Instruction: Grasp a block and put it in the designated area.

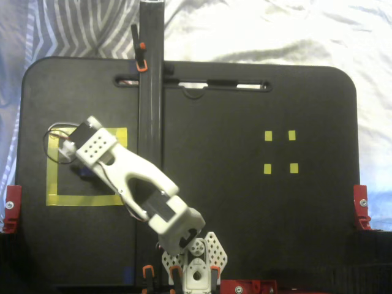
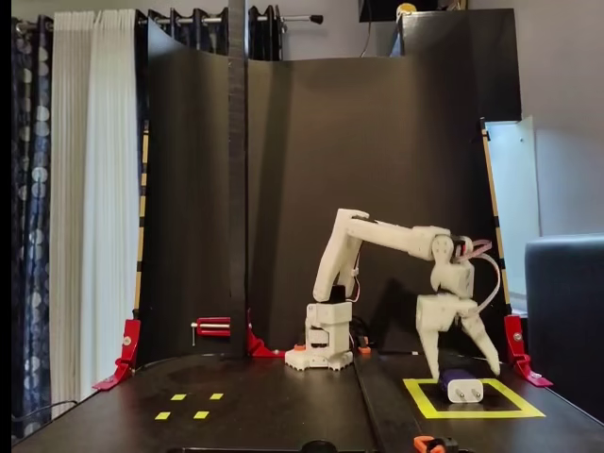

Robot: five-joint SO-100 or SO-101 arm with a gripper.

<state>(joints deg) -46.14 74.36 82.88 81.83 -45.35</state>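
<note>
The block (image 2: 461,385), dark navy with a pale end face, lies on the black surface inside the designated area (image 2: 472,412), a square of wide yellow tape at the right of this fixed view. My gripper (image 2: 464,371) is open, with its two white fingers spread to either side of the block, just above and behind it. In the fixed view from above, the yellow square (image 1: 79,199) is at the left. There the gripper (image 1: 82,166) is mostly hidden under its white wrist housing, and only a bluish bit of the block (image 1: 86,173) shows.
Four tiny yellow squares (image 1: 268,136) sit on the board's right in the view from above, and at the front left (image 2: 179,397) in the other. A black upright post (image 1: 150,92) stands beside the arm base (image 1: 195,263). Red clamps (image 1: 11,208) grip the board's edges.
</note>
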